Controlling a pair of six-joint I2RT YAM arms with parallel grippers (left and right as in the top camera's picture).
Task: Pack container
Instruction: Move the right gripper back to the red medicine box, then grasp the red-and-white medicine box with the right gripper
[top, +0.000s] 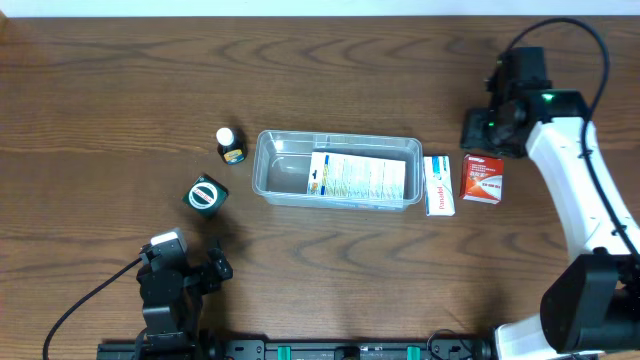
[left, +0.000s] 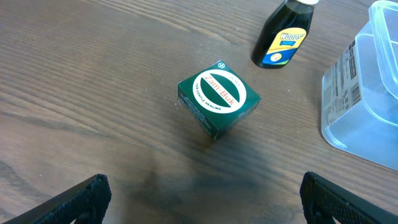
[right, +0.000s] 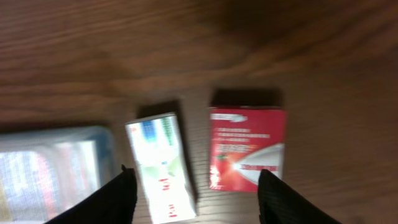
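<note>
The clear plastic container (top: 275, 165) lies mid-table with a white printed box (top: 355, 177) inside it. A narrow white box (top: 439, 185) lies just right of it, then a red box (top: 484, 177). Both show in the right wrist view, the white box (right: 160, 165) and the red box (right: 247, 147). My right gripper (right: 196, 199) is open and empty above them. A green square box (top: 205, 194) and a small dark bottle (top: 231, 146) stand left of the container. My left gripper (left: 202, 202) is open and empty, short of the green box (left: 219, 98).
The container's corner (left: 373, 81) and the bottle (left: 283, 37) show at the right of the left wrist view. The container's edge (right: 56, 162) shows at the left of the right wrist view. Bare wood surrounds the objects.
</note>
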